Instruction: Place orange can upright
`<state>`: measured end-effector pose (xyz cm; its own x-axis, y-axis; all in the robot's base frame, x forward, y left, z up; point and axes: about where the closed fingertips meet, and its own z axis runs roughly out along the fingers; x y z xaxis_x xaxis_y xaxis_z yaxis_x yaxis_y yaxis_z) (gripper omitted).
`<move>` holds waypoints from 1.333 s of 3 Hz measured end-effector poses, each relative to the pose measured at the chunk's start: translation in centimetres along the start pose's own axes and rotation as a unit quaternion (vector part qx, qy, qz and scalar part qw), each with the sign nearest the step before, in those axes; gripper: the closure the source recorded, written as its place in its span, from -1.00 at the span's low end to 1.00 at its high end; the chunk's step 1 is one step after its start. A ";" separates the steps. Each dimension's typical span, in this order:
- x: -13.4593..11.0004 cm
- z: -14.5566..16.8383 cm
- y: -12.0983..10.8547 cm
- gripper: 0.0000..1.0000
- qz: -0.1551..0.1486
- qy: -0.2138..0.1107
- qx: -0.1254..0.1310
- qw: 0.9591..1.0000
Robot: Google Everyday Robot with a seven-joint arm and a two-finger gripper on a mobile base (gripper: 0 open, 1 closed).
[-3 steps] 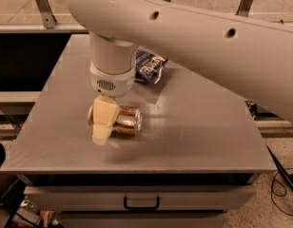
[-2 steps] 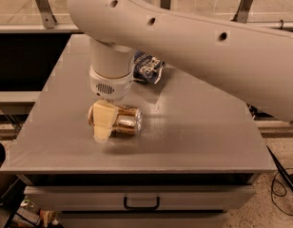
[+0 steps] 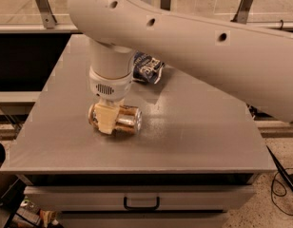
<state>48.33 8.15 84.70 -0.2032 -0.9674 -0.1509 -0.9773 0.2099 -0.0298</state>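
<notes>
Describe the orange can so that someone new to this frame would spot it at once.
On the grey table, look under the big white arm, towards the front left. The gripper comes down right over the orange can, which lies on its side. It is the only shiny gold-orange metal thing there; its neighbour, a dark blue chip bag, lies further back.

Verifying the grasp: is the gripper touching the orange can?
Not gripping it yet. Camera view shows the gripper still closing around the orange can, can lying on its side.
</notes>
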 end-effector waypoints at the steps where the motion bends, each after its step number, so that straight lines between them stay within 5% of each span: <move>1: -0.1 0.0 0.0 0.76 -0.001 0.000 0.001 1.000; 2: -0.1 0.0 0.1 1.00 -0.001 -0.001 0.001 1.000; 4: -0.2 -1.0 -0.4 1.00 -0.018 -0.027 0.006 0.999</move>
<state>48.69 8.11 85.71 -0.1637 -0.9657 -0.2016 -0.9830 0.1768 -0.0488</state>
